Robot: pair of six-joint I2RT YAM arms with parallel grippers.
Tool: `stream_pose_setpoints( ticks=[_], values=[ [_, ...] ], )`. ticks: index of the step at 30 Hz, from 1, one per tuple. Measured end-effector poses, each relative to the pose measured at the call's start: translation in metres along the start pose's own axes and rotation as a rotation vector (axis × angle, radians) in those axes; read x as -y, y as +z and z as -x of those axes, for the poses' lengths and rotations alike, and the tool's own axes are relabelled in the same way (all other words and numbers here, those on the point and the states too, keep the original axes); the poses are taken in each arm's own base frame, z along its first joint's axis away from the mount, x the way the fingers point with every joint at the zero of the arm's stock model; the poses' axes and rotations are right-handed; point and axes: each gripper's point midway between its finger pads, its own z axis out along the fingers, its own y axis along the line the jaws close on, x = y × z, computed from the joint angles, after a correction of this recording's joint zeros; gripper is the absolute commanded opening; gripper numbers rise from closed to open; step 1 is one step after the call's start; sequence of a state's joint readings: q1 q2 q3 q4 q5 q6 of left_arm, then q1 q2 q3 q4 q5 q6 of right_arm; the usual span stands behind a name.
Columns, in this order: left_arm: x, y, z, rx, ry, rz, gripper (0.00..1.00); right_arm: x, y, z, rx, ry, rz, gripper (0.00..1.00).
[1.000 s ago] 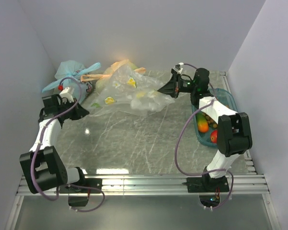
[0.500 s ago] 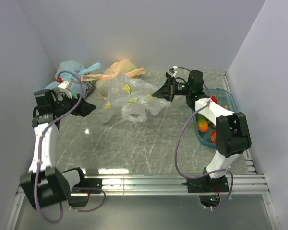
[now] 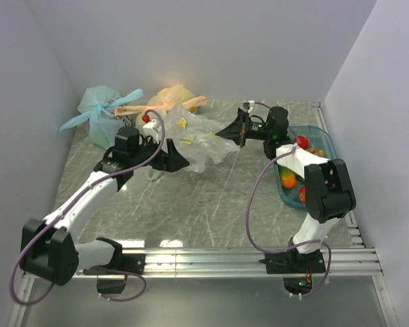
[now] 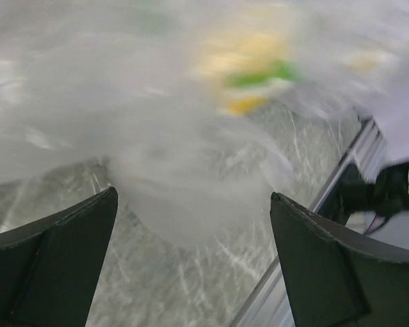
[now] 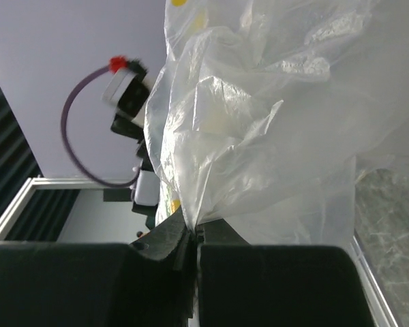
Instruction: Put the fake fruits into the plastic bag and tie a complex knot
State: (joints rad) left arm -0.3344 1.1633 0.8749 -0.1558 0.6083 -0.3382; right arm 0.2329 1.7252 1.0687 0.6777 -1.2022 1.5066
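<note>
Near to far, everything placed against the plastic bag (image 3: 199, 139):
- Left gripper (image 3: 176, 161): at the bag's near-left edge, jaws spread wide with nothing between them. I can't tell from above whether the tips touch the film.
- Teal tray (image 3: 326, 139): right of the bag, well apart, at the right edge of the table (image 3: 204, 204). The fake fruits (image 3: 288, 180) are in it. I count one orange and one red for sure. There are smaller ones further back, but the right arm (image 3: 327, 187) covers part of the tray, so no full count.
- Bag: one, clear and crumpled, held up off the table by the right gripper. It has yellow-green patches, possibly print, hard to say.
- Right gripper (image 3: 235, 131): at the bag's right side, jaws pressed together, pinching a fold of film.
- Behind the bag: one orange bag (image 3: 169, 97) just behind it, and one blue bag (image 3: 99, 112) off to the left by the wall.

Views:
- Left wrist: blurred. Both left fingers (image 4: 51, 262) stand far apart, with white film ahead of the gap.
- Right wrist: sharp. The right fingers (image 5: 88, 279) are closed on the film, a pinch the top view barely resolves.
</note>
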Motion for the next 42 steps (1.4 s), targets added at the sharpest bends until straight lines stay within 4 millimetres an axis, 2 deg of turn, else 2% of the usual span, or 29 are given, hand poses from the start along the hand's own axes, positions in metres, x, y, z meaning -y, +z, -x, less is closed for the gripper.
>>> stream_pose_setpoints(
  ticks=[3,5,6,7,8,10,11,13,17,22,24,26,29,32,34,35,36,37,38,39,42],
  values=[
    [-0.015,0.018,-0.003,-0.001,-0.136,0.055,0.99,0.001,0.0,0.0,0.01,0.023,0.012,0.0],
    [-0.016,0.025,0.001,0.024,-0.203,0.063,0.91,0.0,0.0,0.001,0.014,0.028,0.019,0.0],
    [-0.015,0.028,0.003,0.036,-0.225,0.06,0.81,-0.001,0.0,0.001,0.015,0.028,0.023,0.0],
    [-0.012,0.032,0.006,0.047,-0.243,0.053,0.76,-0.002,0.0,0.001,0.016,0.029,0.026,0.0],
    [-0.011,0.036,0.007,0.052,-0.256,0.049,0.57,-0.002,0.0,0.001,0.017,0.03,0.029,0.0],
    [-0.009,0.042,0.005,0.048,-0.298,0.043,0.3,-0.003,0.0,0.002,0.021,0.029,0.033,0.0],
    [-0.01,0.045,0.002,0.038,-0.304,0.043,0.09,-0.003,0.0,0.003,0.022,0.031,0.034,0.0],
    [-0.012,0.046,-0.007,0.004,-0.301,0.046,0.01,-0.002,-0.002,0.005,0.03,0.031,0.034,0.0],
    [-0.017,0.031,-0.028,-0.098,-0.163,0.063,0.0,0.004,-0.018,0.023,0.077,0.03,0.015,0.0],
    [-0.003,-0.017,-0.053,-0.211,0.165,0.011,0.0,0.02,-0.043,0.064,0.179,0.008,-0.051,0.0],
    [0.003,-0.035,-0.062,-0.252,0.289,-0.032,0.0,0.028,-0.046,0.074,0.187,-0.029,-0.095,0.0],
    [0.0,-0.047,-0.068,-0.279,0.36,-0.043,0.0,0.037,-0.045,0.08,0.179,-0.054,-0.129,0.0],
    [-0.006,-0.056,-0.07,-0.328,0.415,-0.062,0.0,0.068,-0.037,0.078,0.133,-0.055,-0.209,0.0],
    [0.004,-0.055,-0.066,-0.37,0.4,-0.142,0.0,0.102,-0.032,0.079,0.099,-0.035,-0.292,0.0],
    [0.015,-0.047,-0.059,-0.366,0.353,-0.197,0.0,0.121,-0.026,0.079,0.072,-0.026,-0.346,0.14],
    [0.022,-0.042,-0.054,-0.355,0.323,-0.219,0.01,0.13,-0.022,0.081,0.06,-0.031,-0.376,0.37],
    [0.031,-0.035,-0.047,-0.339,0.303,-0.243,0.01,0.135,-0.017,0.081,0.048,-0.039,-0.404,0.54],
    [0.041,-0.027,-0.04,-0.319,0.28,-0.258,0.01,0.139,-0.012,0.082,0.033,-0.058,-0.433,0.66],
    [0.048,-0.022,-0.034,-0.303,0.268,-0.27,0.01,0.139,-0.005,0.08,0.014,-0.088,-0.456,0.87],
    [0.057,-0.015,-0.021,-0.271,0.243,-0.271,0.01,0.137,0.0,0.078,-0.004,-0.116,-0.471,0.92],
    [0.076,0.01,0.001,-0.245,0.16,-0.289,0.01,0.124,0.011,0.073,-0.053,-0.229,-0.496,0.94]
  ],
)
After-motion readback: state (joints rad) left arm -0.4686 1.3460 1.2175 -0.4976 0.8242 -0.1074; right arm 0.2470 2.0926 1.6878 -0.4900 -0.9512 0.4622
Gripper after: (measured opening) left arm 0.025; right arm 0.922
